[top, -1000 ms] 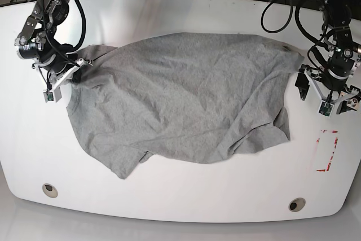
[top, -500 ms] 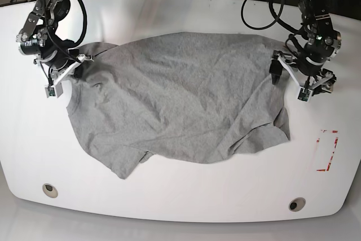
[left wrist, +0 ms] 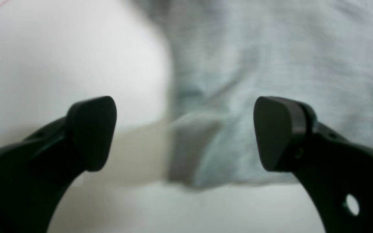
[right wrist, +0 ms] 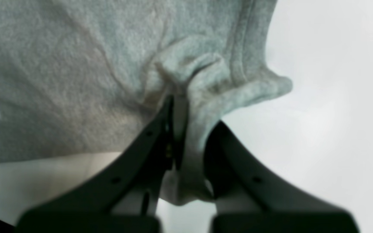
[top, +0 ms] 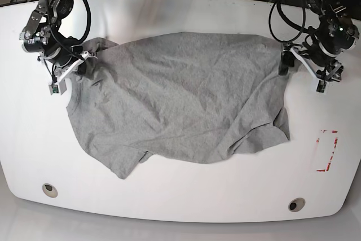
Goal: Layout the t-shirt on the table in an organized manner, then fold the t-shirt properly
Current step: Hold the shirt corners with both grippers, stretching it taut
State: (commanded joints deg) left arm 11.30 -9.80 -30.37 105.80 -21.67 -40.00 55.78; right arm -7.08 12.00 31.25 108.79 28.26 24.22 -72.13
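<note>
Spread crumpled across the table (top: 180, 201): the t-shirt (top: 186, 105), no readable print showing. Right gripper (right wrist: 186, 129) clamped on a bunched fabric edge; left gripper (left wrist: 185, 132) spread wide over the hem.

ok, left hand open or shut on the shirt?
Open. In the left wrist view the left hand has its fingers wide apart, with the t-shirt edge lying between them, not pinched.

Bright even light, glare on the table (top: 180, 207); both wrist views blurred.
</note>
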